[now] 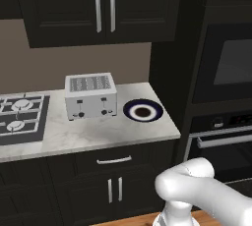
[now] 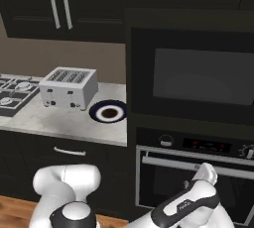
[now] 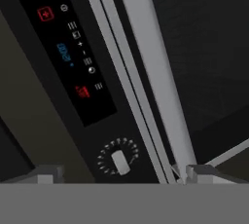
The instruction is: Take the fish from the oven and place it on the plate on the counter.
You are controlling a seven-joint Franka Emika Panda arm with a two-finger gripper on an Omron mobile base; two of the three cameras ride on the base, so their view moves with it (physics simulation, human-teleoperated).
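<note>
Wide-open and empty, the gripper [image 3: 119, 174] sits close to the oven [image 2: 193, 172] (door shut, silver handle). Beside the toaster [image 1: 91, 96] on the marbled counter [image 1: 98, 134], under black cabinets, rests the plate [image 1: 142, 110].

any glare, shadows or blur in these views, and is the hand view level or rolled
Left base view: flat, even rendered light, a soft shadow under the toaster on the counter, no glare. Right base view: the dark oven front swallows detail, its handle faintly bright. Hand view: strongly rolled, the handle runs diagonally; control icons soft and blocky, the knob readable.
</note>
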